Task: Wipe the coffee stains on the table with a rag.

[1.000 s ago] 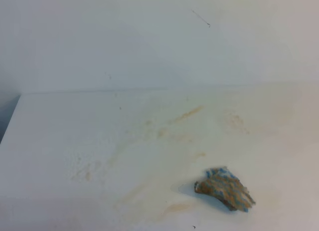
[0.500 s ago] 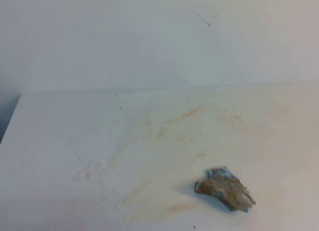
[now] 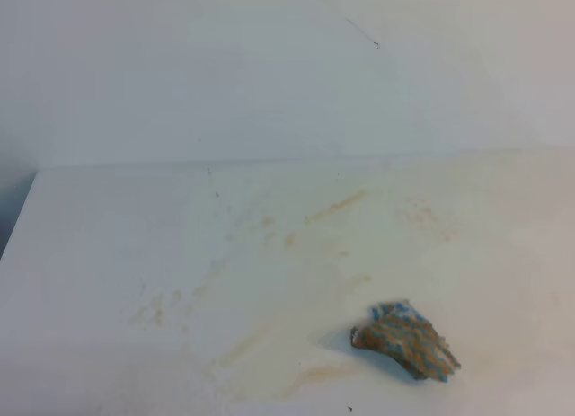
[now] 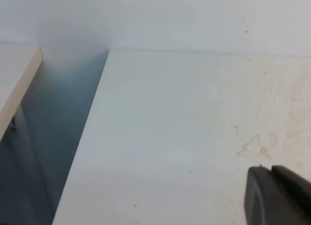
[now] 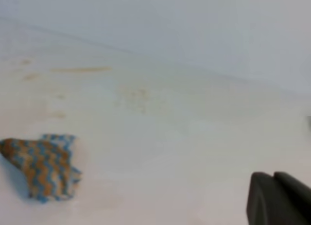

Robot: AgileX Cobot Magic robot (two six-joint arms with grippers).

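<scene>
The rag (image 3: 406,340), crumpled, blue-striped and stained brown, lies loose on the white table (image 3: 90,254) at the front right; the right wrist view has the rag (image 5: 41,164) at its lower left. Faint tan coffee stains (image 3: 337,205) streak the middle of the table, with more smears near the front (image 3: 269,367). No arm shows in the high view. My left gripper (image 4: 269,170) is shut with nothing in it, hovering by small tan specks (image 4: 255,146). Well to the right of the rag, my right gripper (image 5: 272,175) is shut and holds nothing.
A plain white wall (image 3: 269,75) rises behind the table. The table's left edge (image 4: 87,137) drops into a dark blue gap (image 4: 53,137), beyond which another white surface (image 4: 14,79) stands.
</scene>
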